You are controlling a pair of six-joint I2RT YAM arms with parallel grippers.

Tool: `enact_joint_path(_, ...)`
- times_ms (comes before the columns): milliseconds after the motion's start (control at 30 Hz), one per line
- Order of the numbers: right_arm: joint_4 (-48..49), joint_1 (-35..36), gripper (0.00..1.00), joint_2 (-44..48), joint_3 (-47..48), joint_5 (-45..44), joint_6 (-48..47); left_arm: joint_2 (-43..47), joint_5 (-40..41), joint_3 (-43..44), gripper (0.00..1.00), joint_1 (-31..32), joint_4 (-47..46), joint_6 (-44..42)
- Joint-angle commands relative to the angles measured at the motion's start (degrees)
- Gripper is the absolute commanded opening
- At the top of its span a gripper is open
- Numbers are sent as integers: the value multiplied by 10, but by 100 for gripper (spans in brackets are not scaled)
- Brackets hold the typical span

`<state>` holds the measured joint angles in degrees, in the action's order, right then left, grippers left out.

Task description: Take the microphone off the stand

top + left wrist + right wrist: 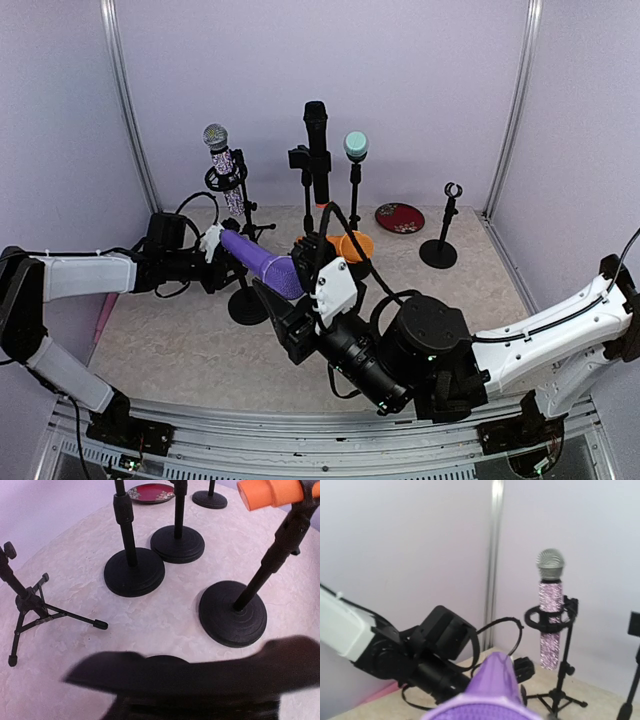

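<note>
The purple microphone (262, 265) lies tilted above a black round stand base (247, 306), its narrow tail pointing left. My right gripper (296, 290) is shut on its wide head end. The right wrist view has the purple microphone (496, 687) filling the bottom centre, pointing toward the left arm. My left gripper (221, 249) sits at the tail end, by the top of the stand. Whether it is open or shut does not show. A dark blurred bar (200, 675) crosses the bottom of the left wrist view and hides the fingers.
A glitter microphone (224, 160) stands on a tripod at the back left. A black microphone (317, 140), a green-headed one (356, 146) and an orange one (352, 245) sit on round-base stands. An empty stand (440, 240) and a red plate (399, 217) are at the back right.
</note>
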<state>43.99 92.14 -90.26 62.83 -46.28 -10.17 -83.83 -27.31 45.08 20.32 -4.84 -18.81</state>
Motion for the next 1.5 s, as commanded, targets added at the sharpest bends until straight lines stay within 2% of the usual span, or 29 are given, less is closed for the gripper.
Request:
enact_joint_path(0,-68,-5,0,9,-4,-17,52,11,7,37,83,4,156,-69)
enact_joint_path(33,-88,-5,0,10,-1,-13,64,20,6,46,96,0,182,-82)
enact_joint_path(67,-110,-5,0,11,2,-6,75,35,1,51,98,-9,206,-103)
enact_joint_path(233,-216,-24,0,-4,40,65,138,120,-70,77,99,-80,403,-256)
enact_joint_path(400,-263,-67,0,-44,78,193,210,185,-68,92,99,-99,578,-376)
enact_joint_path(533,-251,-83,0,-88,116,257,216,237,-101,110,99,-96,654,-433)
enact_joint_path(800,-242,-114,0,-169,200,359,242,317,-90,129,97,-15,683,-433)
enact_joint_path(1067,-213,-126,0,-191,217,403,270,350,-65,103,76,-3,652,-409)
enact_joint_path(1167,-212,-129,0,-192,215,410,274,351,-49,93,64,-3,634,-398)
enact_joint_path(1233,-214,-130,0,-193,218,410,274,351,-37,87,51,-3,616,-388)
enact_joint_path(1333,-213,-132,16,-191,214,407,274,351,-12,71,26,-3,589,-386)
enact_joint_path(1400,-213,-135,42,-186,210,397,273,351,24,51,15,-5,566,-384)
enact_joint_path(1467,-216,-136,62,-180,205,378,266,352,75,24,12,-17,542,-389)
